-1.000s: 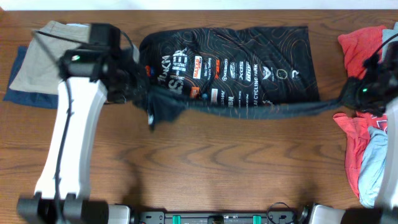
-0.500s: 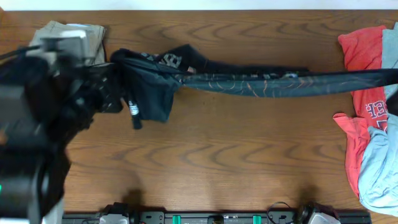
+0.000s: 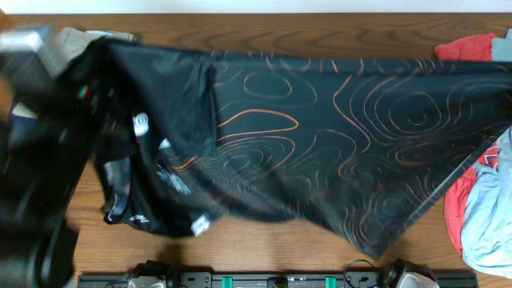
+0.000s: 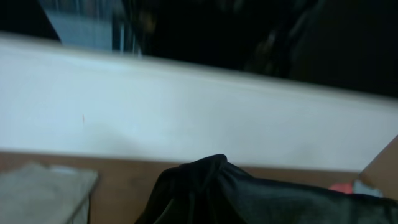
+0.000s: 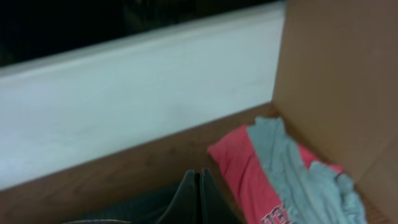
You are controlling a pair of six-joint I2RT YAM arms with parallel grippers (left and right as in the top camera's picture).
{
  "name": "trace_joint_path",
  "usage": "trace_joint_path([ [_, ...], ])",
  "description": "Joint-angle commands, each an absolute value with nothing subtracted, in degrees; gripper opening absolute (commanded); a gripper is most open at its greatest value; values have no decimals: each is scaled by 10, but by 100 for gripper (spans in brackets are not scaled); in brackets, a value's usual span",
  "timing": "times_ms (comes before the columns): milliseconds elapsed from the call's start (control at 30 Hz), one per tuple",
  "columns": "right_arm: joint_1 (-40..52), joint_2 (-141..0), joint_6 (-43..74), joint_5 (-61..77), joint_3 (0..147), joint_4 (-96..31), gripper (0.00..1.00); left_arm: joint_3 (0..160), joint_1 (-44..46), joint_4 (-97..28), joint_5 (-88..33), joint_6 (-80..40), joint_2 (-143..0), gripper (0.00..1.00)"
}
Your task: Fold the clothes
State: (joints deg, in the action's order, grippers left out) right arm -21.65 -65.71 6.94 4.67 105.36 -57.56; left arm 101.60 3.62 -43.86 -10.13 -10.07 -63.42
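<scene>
The clothes, a black jersey (image 3: 320, 136) with thin orange-red contour lines, hang lifted and spread across nearly the whole overhead view, with small white logos showing at the lower left. A bunched black corner of the jersey (image 4: 217, 186) fills the bottom of the left wrist view and hides the left gripper's fingers, which are shut on it. The left arm (image 3: 40, 160) is a dark blur at the left. My right gripper (image 5: 199, 186) is shut, fingers pressed together, with dark jersey cloth (image 5: 137, 208) trailing from it. In the overhead view the right gripper is past the right edge.
Folded beige cloth (image 3: 76, 36) lies at the back left, also seen as a folded beige stack (image 4: 37, 186). A pile of red and pale blue-grey garments (image 3: 484, 216) sits at the right edge, and is the red and grey pile (image 5: 273, 168). A brown cardboard wall (image 5: 336, 81) stands right of it.
The jersey went from lying on the table, to a taut narrow band between both grippers, to raised high and spread wide. The left arm swung left and up.
</scene>
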Motion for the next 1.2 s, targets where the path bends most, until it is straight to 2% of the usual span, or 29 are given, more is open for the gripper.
trace_joint_path([
  [0,-224,-715,67,70,1054,-572,1,1011,36,-432,-86,-103,-722,6],
  [167,-220,-817,68,116,1054,-524,1,1011,36,-369,-85,-101,-866,6],
  [333,-197,-901,117,121,1054,-380,1,1011,36,-167,-85,-99,-979,6],
  [500,-196,-907,194,121,1061,-207,1,1019,36,78,-48,-122,-996,6],
  [633,-208,-874,207,86,1091,-171,1,1093,34,112,-38,-129,-988,6],
  [733,-215,-841,189,23,1102,-201,1,1164,32,69,-41,-123,-985,6],
  [867,-215,-816,135,-39,1102,-312,1,1197,32,-79,-100,-123,-966,6],
  [1100,-215,-847,115,-93,1082,-567,1,1183,32,-544,-145,-123,-969,6],
  [1167,-215,-865,115,-108,1065,-616,1,1166,33,-636,-146,-126,-984,6],
])
